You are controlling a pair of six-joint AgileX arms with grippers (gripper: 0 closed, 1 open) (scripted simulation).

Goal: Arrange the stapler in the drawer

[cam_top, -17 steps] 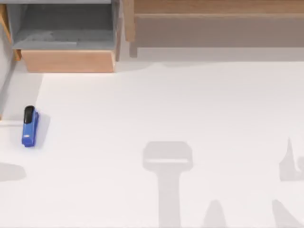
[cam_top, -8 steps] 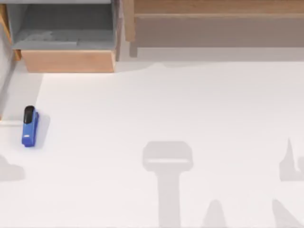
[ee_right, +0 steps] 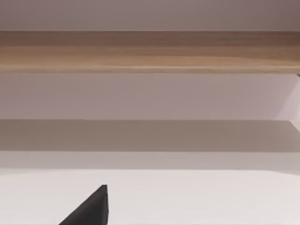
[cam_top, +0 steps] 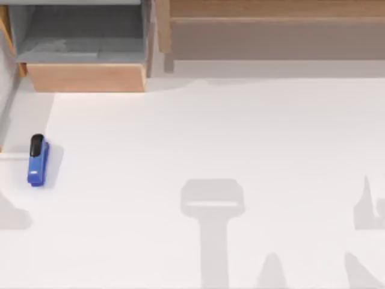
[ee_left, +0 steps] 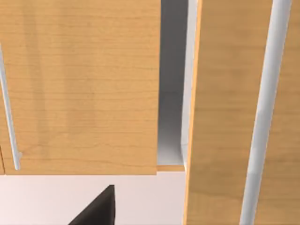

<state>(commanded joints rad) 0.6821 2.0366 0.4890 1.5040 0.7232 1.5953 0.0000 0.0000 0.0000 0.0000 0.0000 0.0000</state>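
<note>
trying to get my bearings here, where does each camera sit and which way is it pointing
Top view: above the table, looking straight down at the stapler near the left edge and the open drawer at the back left; only arm shadows show.
Left wrist view: on the left arm's wrist, facing tan wooden fronts beyond the table; a dark fingertip of the left gripper shows.
Right wrist view: on the right arm's wrist, facing the wide brown panel; a dark fingertip of the right gripper shows.
Shared: the top and right wrist views both show that brown panel.
</note>
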